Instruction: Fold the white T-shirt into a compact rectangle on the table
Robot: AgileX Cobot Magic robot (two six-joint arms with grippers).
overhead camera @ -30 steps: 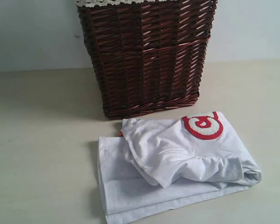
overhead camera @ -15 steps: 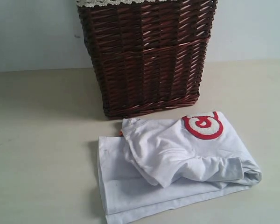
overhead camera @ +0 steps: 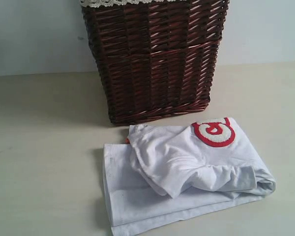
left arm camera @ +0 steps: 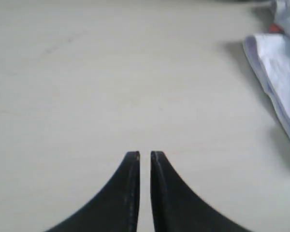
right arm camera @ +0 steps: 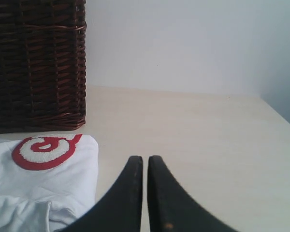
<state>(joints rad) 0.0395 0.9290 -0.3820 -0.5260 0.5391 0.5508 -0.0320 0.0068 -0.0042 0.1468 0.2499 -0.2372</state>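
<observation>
Lying on the table (overhead camera: pixel 39 147) in the exterior view, the white T-shirt (overhead camera: pixel 177 172) is resting as a folded bundle at the near right. It is sitting just in front of the dark wicker basket (overhead camera: pixel 152 64), which is standing at the far middle. A flat lower layer is spreading toward the near left. A rumpled upper layer is sitting on top of it, showing a red letter on a fuzzy white patch (overhead camera: pixel 214 132) ringed in red at its far right corner. White lace trim (overhead camera: pixel 113 3) is running along the basket's top edge.

In the left wrist view, the left gripper (left arm camera: pixel 145 153) is hovering over bare table. Its two dark fingers are drawn almost together, leaving only a thin slit with nothing caught in it. The shirt's layered edge is showing well apart from the fingertips.

In the right wrist view, the right gripper (right arm camera: pixel 145 157) is likewise pressed closed and empty, held high over the table, well away from the shirt's lettered corner. The basket is standing beyond the shirt, and a pale wall (right arm camera: pixel 183 43) is rising behind.
</observation>
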